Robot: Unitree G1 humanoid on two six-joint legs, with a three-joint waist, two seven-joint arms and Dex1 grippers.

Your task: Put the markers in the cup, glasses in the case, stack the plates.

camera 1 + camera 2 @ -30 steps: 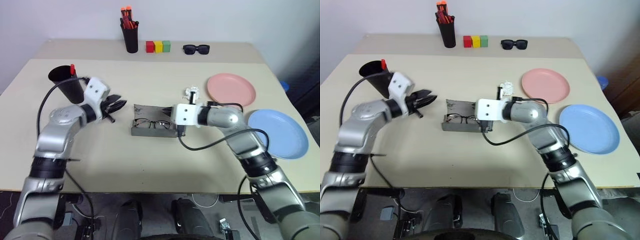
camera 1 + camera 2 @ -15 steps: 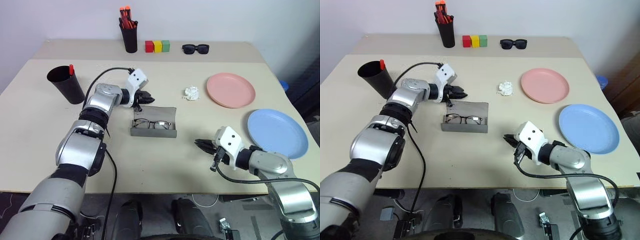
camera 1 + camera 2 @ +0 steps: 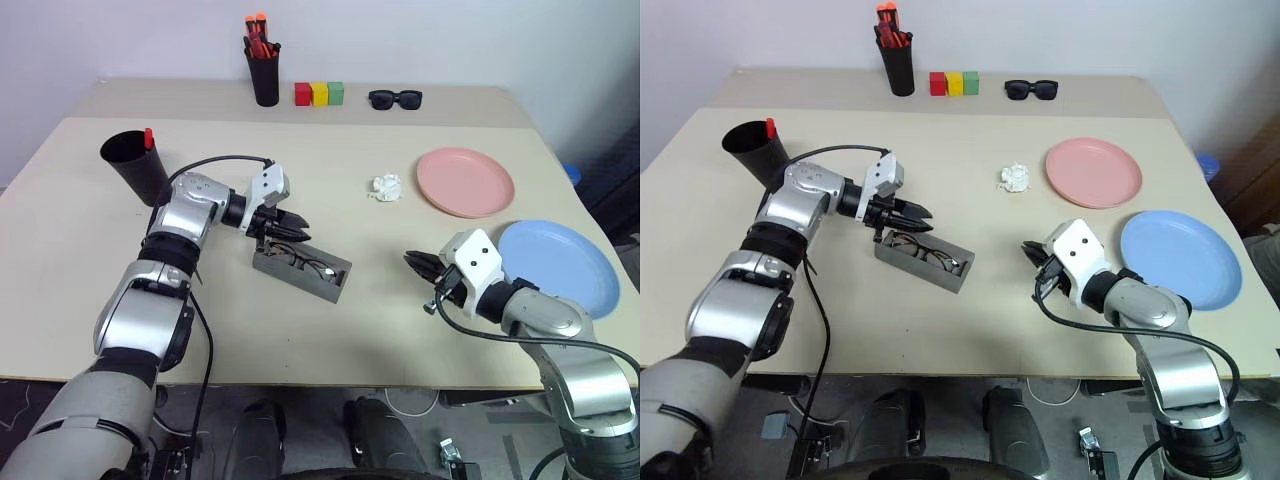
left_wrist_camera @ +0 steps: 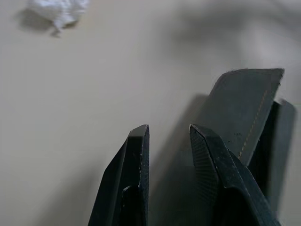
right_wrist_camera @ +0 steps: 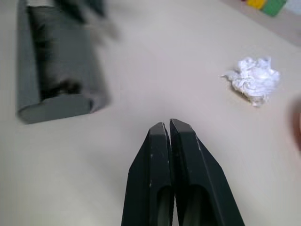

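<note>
The grey case (image 3: pixel 318 277) lies askew at the table's middle with the brown glasses (image 3: pixel 300 258) inside it. Its lid (image 4: pixel 244 106) stands raised beside my left gripper (image 3: pixel 297 228), which is slightly open at the lid's edge with nothing between its fingers (image 4: pixel 136 155). My right gripper (image 3: pixel 412 262) is shut and empty, hovering to the right of the case. The black cup (image 3: pixel 135 165) stands at the far left with a red-capped marker (image 3: pixel 148 135) sticking out of it. The pink plate (image 3: pixel 465 180) and the blue plate (image 3: pixel 555 265) lie side by side on the right.
A crumpled white paper ball (image 3: pixel 385 187) sits between the case and the pink plate. Along the back stand a black pen holder (image 3: pixel 263 75) with orange-capped pens, three coloured blocks (image 3: pixel 318 93) and black sunglasses (image 3: pixel 394 98).
The case has swung round so its right end points towards the near edge, and its lid has come up from flat. My left gripper moved down and right with it. The right gripper pulled well away to the right.
</note>
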